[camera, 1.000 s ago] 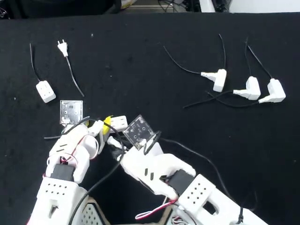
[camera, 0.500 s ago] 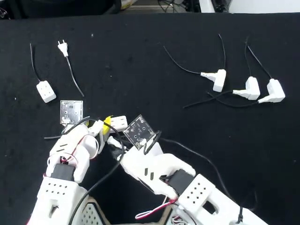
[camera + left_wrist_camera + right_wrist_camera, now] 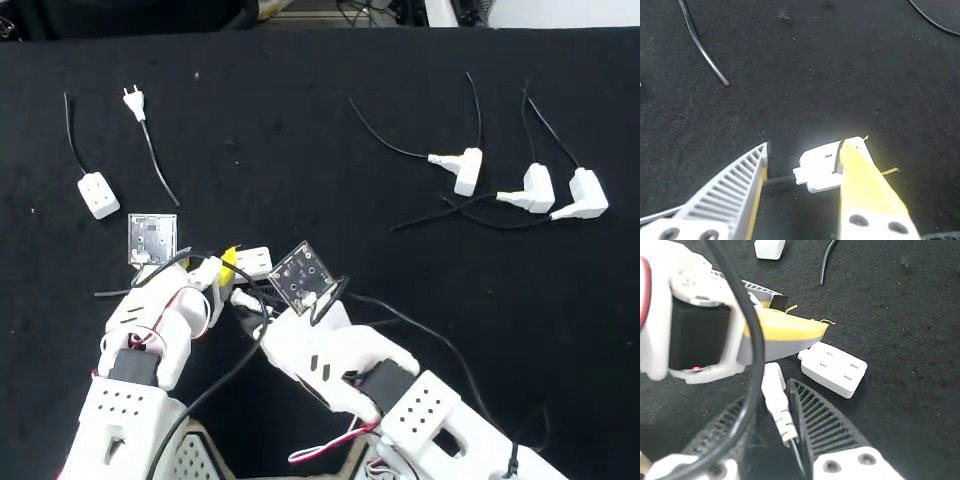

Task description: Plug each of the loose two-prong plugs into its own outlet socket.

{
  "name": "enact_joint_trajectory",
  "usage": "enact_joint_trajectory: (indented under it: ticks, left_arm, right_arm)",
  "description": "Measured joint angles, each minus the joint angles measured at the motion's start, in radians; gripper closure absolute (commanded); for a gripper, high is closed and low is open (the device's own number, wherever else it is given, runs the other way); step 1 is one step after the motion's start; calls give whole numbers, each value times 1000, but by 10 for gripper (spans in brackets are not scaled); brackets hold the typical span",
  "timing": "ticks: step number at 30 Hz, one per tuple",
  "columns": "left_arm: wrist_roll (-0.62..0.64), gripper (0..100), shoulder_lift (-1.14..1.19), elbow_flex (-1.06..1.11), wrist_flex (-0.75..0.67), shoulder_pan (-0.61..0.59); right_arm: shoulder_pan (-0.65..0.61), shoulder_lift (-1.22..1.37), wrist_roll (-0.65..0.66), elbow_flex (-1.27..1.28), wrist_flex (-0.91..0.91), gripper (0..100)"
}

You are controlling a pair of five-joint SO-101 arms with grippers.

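Note:
A small white outlet socket lies on the black table just ahead of both arms. In the left wrist view the socket rests against the yellow finger of my left gripper, which is open around it. My right gripper is shut on a white two-prong plug, cord trailing back toward the wrist. The plug's front end sits close beside the socket and under the left gripper's yellow finger. In the high view the right gripper is just below the socket.
Another white socket and a loose two-prong plug with a black cord lie at the far left. Three white sockets with cords, each with a plug in it, lie at the right. Black cords cross between the arms.
The right arm has shifted very slightly away from its base, with the plug still held. The left arm and the socket have kept still.

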Motion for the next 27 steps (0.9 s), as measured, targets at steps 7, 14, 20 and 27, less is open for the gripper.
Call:
enact_joint_trajectory:
  ticks: [7, 14, 20, 27]
  left_arm:
    - [0, 766, -2, 0, 0, 0]
    - [0, 766, -2, 0, 0, 0]
    - [0, 766, -2, 0, 0, 0]
    - [0, 766, 0, 5, -3, 2]
  right_arm:
    - [0, 0, -28, 0, 0, 988]
    - [0, 0, -29, 0, 0, 988]
    - [0, 0, -26, 0, 0, 988]
    - [2, -3, 84, -2, 48, 988]
